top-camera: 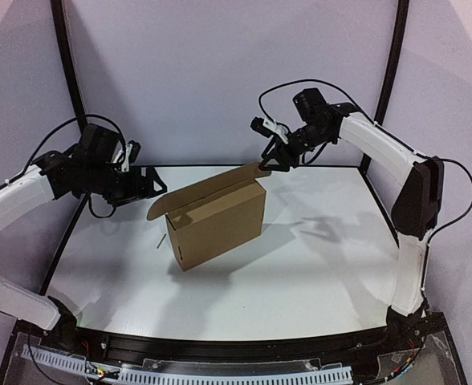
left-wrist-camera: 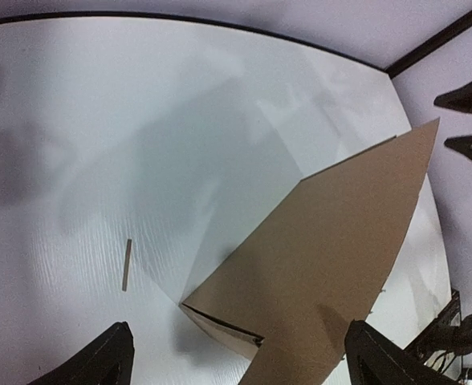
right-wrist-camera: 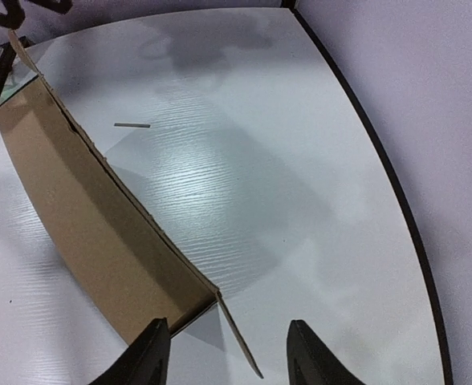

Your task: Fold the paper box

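Observation:
The paper box (top-camera: 216,220) stands upright on the white table as a brown cardboard shell with its top open and flaps sticking out at both upper ends. My left gripper (top-camera: 157,186) hovers at the left flap, open. In the left wrist view the cardboard (left-wrist-camera: 332,257) reaches down between the wide-apart fingers of that gripper (left-wrist-camera: 240,365). My right gripper (top-camera: 270,160) hangs over the box's far right top corner. In the right wrist view a thin flap of the box (right-wrist-camera: 83,233) stands edge-on between the fingers of the right gripper (right-wrist-camera: 229,357), which are apart and clear of it.
A small brown strip (top-camera: 155,243) lies on the table left of the box, also seen as the strip (left-wrist-camera: 126,265) and the strip (right-wrist-camera: 132,125) in the wrist views. Black frame rails and pale walls bound the table (top-camera: 316,265) at the back and sides.

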